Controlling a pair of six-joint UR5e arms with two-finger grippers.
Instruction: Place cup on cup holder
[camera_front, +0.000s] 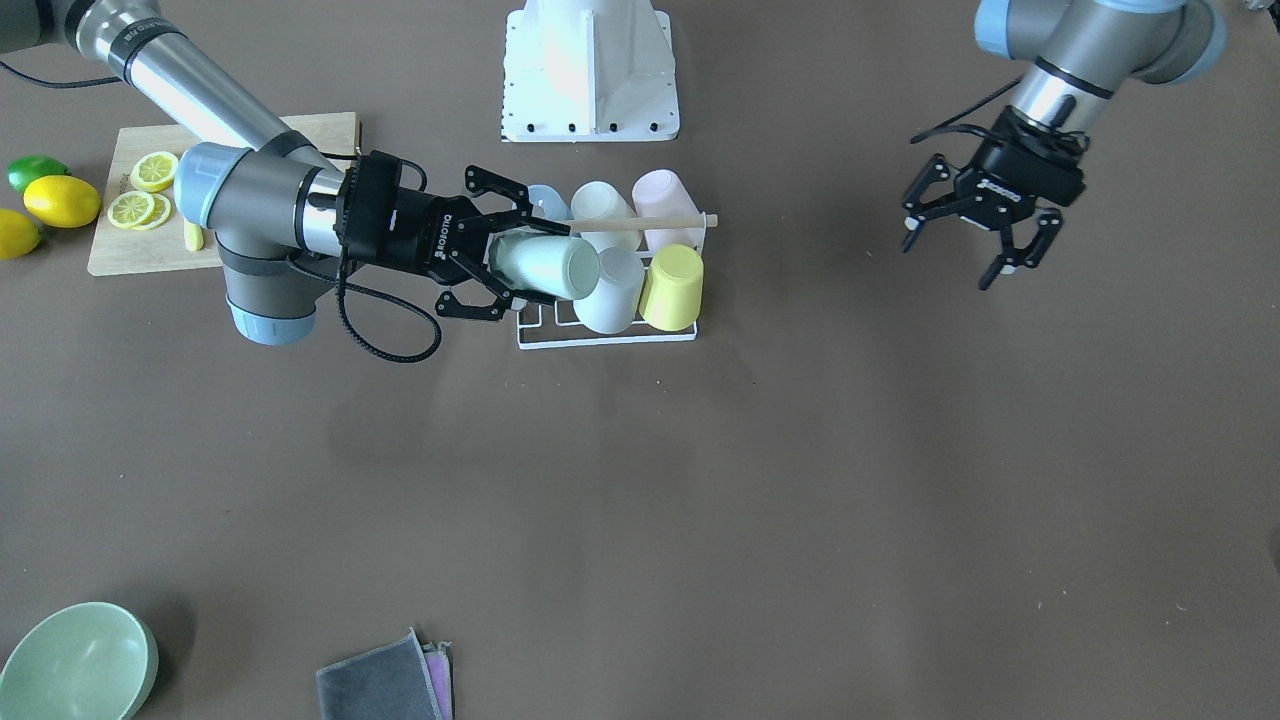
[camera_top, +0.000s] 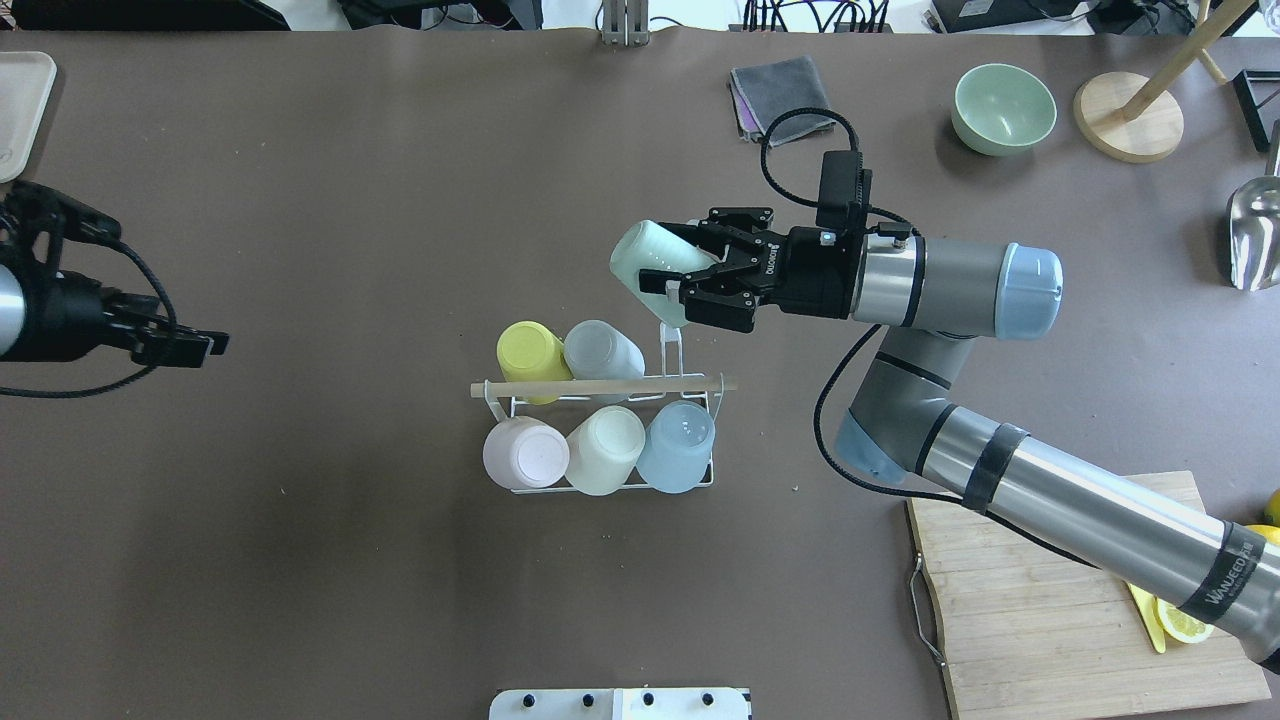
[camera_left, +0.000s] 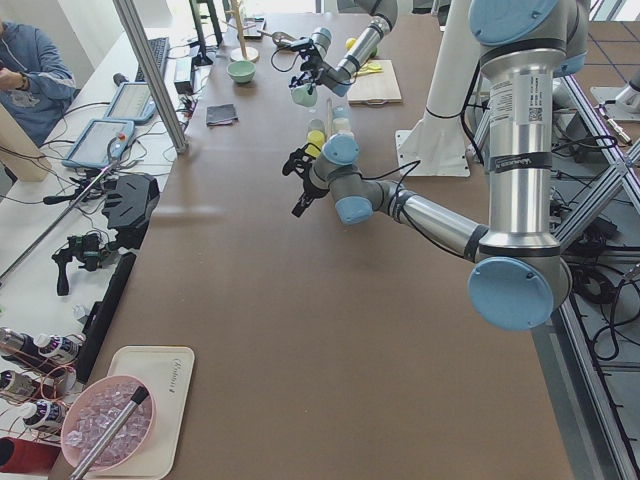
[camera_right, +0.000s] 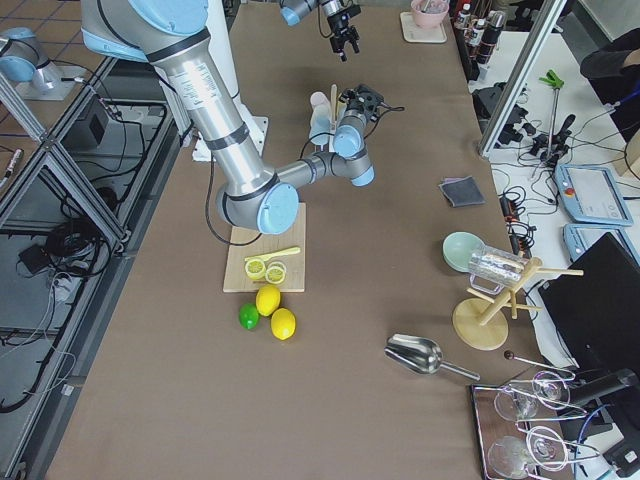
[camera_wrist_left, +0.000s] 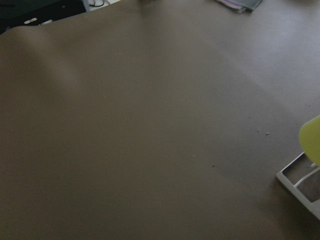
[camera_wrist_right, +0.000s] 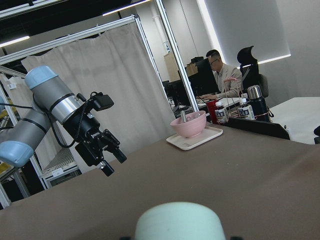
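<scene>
Right up close to the wrist camera is the mint cup (camera_wrist_right: 180, 220), squeezed sideways in the right gripper (camera_front: 515, 255). It hangs over the empty end of the cup holder (camera_front: 600, 340), next to a grey cup (camera_front: 612, 290) already there. The left gripper (camera_front: 965, 250) is moving far off, fingers spread, holding nothing. I think the cup could miss its prong (camera_top: 668, 338), or bump the grey cup or the wooden bar (camera_front: 650, 222), and the light cup holder might tip. Under it all is a plain brown table (camera_front: 700, 500) with a bowl (camera_front: 75, 660) and a cloth (camera_front: 380, 685). Beyond, a man (camera_wrist_right: 222, 75) sits far off in a big workroom.
</scene>
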